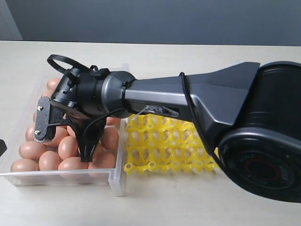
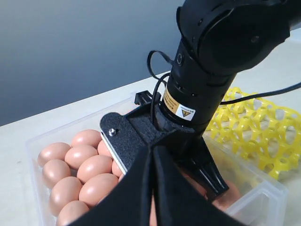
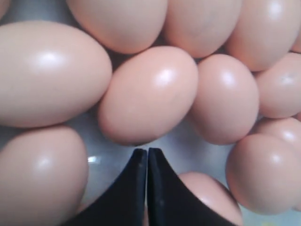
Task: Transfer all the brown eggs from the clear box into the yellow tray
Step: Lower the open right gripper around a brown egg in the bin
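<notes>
Counts: 1 clear box (image 1: 117, 183), 1 yellow tray (image 1: 160, 141), 1 arm (image 1: 155, 96) over the box. Eggs (image 1: 32, 149): roughly a dozen countable from the exterior camera, more hidden under the arm, exact total unreadable.

A pale beige tabletop (image 1: 155, 202) runs back to a plain grey-blue wall (image 1: 141, 19) behind it.

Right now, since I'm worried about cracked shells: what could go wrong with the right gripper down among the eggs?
1. The right gripper is shut with nothing between its fingertips, so lifting would likely carry no egg to the yellow tray.
2. Its tips point into a gap between tightly packed brown eggs; pushing lower might wedge or crack them.
</notes>
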You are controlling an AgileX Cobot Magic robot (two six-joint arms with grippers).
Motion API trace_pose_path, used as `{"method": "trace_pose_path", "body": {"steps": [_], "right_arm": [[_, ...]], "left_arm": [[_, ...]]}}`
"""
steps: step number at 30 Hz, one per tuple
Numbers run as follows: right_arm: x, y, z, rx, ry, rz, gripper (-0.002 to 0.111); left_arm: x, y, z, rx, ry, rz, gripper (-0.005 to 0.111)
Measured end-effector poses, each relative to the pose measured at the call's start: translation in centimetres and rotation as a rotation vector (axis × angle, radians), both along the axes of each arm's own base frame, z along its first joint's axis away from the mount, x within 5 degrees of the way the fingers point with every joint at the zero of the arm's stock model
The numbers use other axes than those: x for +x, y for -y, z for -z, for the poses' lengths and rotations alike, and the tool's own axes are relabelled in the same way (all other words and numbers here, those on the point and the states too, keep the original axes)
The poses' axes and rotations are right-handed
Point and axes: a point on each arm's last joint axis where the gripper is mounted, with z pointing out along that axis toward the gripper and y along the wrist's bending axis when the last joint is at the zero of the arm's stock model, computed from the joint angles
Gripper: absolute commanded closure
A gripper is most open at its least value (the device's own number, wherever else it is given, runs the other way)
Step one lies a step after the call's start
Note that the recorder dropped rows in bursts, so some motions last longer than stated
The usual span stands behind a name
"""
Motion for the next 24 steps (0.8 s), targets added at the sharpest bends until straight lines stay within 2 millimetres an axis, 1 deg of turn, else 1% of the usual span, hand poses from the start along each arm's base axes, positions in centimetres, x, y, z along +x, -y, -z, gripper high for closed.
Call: {"method": "trace_pose_path", "body": {"steps": [2, 4, 9, 11, 13, 15, 19, 20, 22, 24], "right_arm": [[0.0, 0.0, -0.9, 0.026, 0.005, 0.019, 0.105], [-0.1, 0.1, -1.9, 0.05, 0.004, 0.039, 0.099], [-0.7, 0.5, -3.8, 0.082, -0.031, 0.083, 0.063], [-0.9, 0.7, -4.2, 0.073, -0.048, 0.099, 0.053], [-1.1, 1.0, -4.2, 0.049, -0.068, 0.114, 0.053], [-1.3, 1.3, -4.1, 0.02, -0.092, 0.129, 0.055], [-1.4, 1.4, -3.7, -0.004, -0.11, 0.138, 0.067], [-1.4, 1.3, -3.4, -0.007, -0.111, 0.137, 0.069], [-1.3, 1.2, -2.9, -0.014, -0.108, 0.134, 0.068], [-1.1, 1.2, -2.4, -0.023, -0.097, 0.129, 0.065]], "left_arm": [[0.0, 0.0, 0.0, 0.0, 0.0, 0.0, 0.106], [0.0, 0.0, 0.0, 0.0, 0.0, 0.0, 0.106], [0.0, 0.0, 0.0, 0.0, 0.0, 0.0, 0.106], [0.0, 0.0, 0.0, 0.0, 0.0, 0.0, 0.106], [0.0, 0.0, 0.0, 0.0, 0.0, 0.0, 0.106], [0.0, 0.0, 0.0, 0.0, 0.0, 0.0, 0.106], [0.0, 0.0, 0.0, 0.0, 0.0, 0.0, 0.106], [0.0, 0.0, 0.0, 0.0, 0.0, 0.0, 0.106], [0.0, 0.0, 0.0, 0.0, 0.0, 0.0, 0.106], [0.0, 0.0, 0.0, 0.0, 0.0, 0.0, 0.106]]}}
